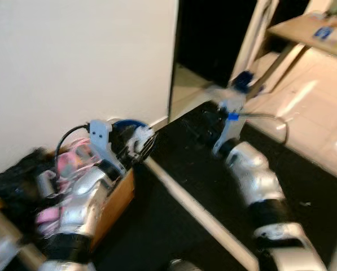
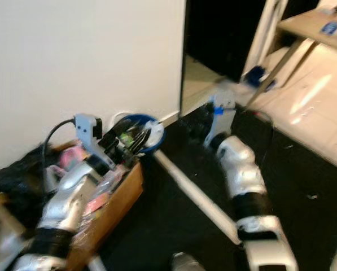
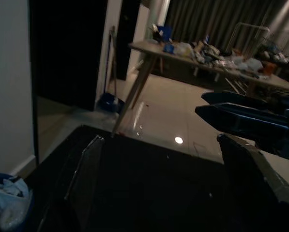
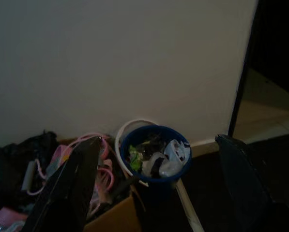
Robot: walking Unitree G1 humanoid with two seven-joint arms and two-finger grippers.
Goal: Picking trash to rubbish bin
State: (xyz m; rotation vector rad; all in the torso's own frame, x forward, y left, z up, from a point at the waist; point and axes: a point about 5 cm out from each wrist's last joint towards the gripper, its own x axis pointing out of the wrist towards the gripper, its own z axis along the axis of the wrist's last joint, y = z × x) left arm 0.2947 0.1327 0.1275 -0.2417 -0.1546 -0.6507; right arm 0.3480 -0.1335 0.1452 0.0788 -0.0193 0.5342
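- Low against the white wall stands the round blue plastic rubbish bin (image 4: 156, 157), with crumpled white, green and dark scraps of trash (image 4: 159, 159) inside.
- Beside it sits an open brown cardboard box (image 2: 109, 212) stuffed with pink items.
- Raised over that box, near the bin's rim, the left tool (image 2: 135, 138) is blurred; I cannot tell how its fingers stand.
- Over the black floor mat (image 1: 179, 169), the right tool (image 4: 159, 193) has its fingers spread wide, nothing between them.
- Farther off, a cluttered wooden tabletop (image 3: 202, 63) stands on pale tiles.
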